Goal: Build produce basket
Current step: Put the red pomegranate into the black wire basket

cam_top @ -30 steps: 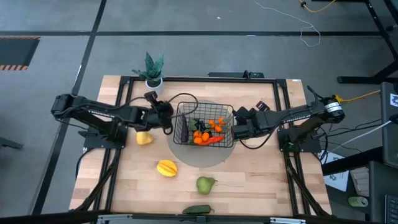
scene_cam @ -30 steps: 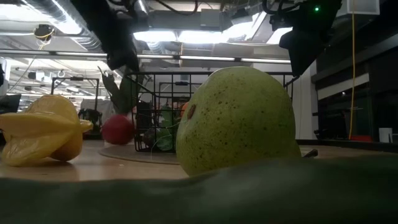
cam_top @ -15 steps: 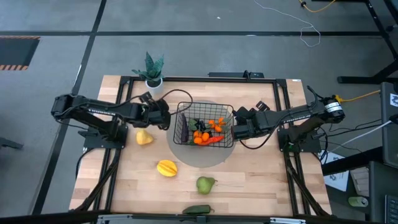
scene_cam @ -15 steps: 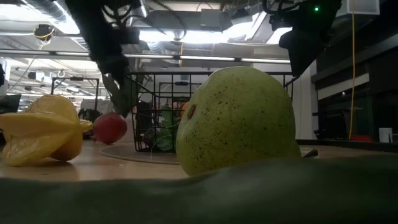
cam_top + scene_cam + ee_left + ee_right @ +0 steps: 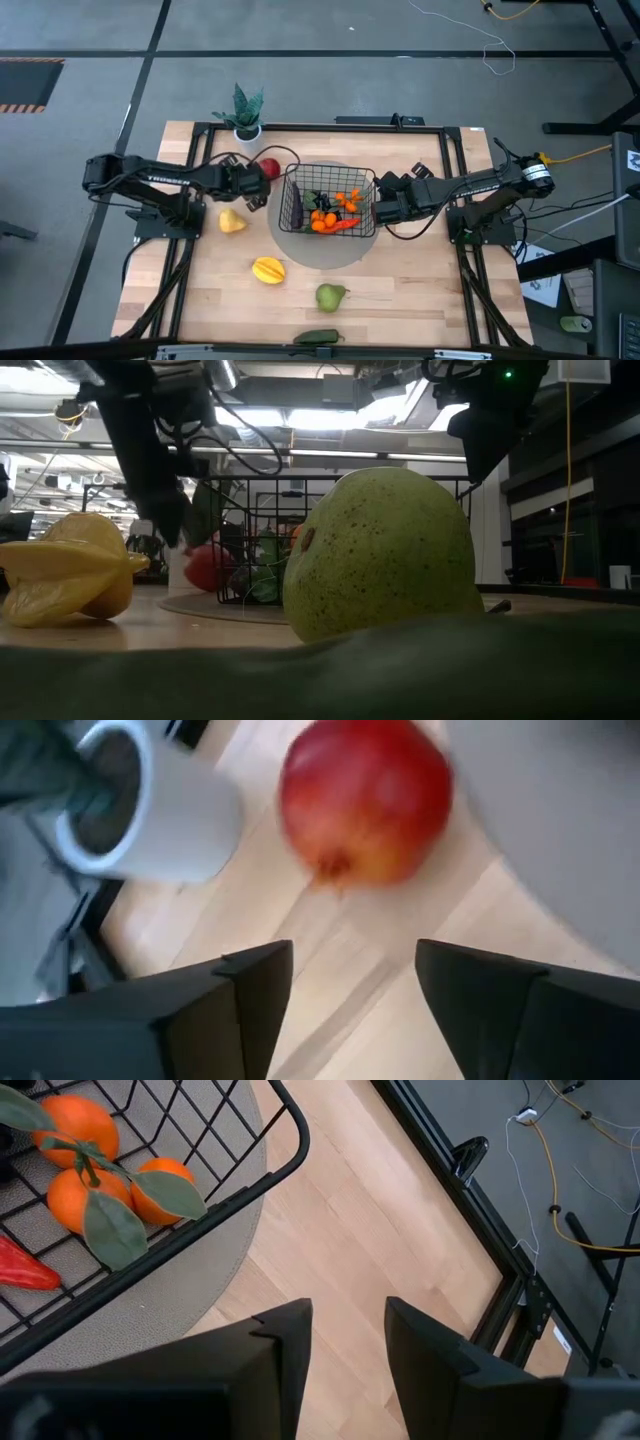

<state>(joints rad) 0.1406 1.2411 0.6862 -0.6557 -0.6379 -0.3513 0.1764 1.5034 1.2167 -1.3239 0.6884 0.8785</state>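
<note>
The black wire basket (image 5: pixel 300 205) stands on a grey round disc (image 5: pixel 325 252) at mid-table and holds oranges (image 5: pixel 70 1150), a red chili pepper and dark produce. A red pomegranate (image 5: pixel 268 168) lies on the wood outside the basket's far left corner, between the disc and a white plant pot (image 5: pixel 150 810). My left gripper (image 5: pixel 258 184) is open just short of the pomegranate (image 5: pixel 365 800), touching nothing (image 5: pixel 350 990). My right gripper (image 5: pixel 378 210) hangs open by the basket's right side, with nothing between its fingers (image 5: pixel 348 1340).
A potted plant (image 5: pixel 245 115) stands at the far left. Two yellow fruits (image 5: pixel 232 222) (image 5: pixel 268 270), a green pear (image 5: pixel 331 296) and a dark green vegetable (image 5: pixel 318 337) lie on the near half of the table. Black frame rails (image 5: pixel 440 150) run along the sides.
My left gripper has opened and moved down toward the red pomegranate. The pomegranate lies free on the wood beside the basket's far left corner, and looks to be rolling.
</note>
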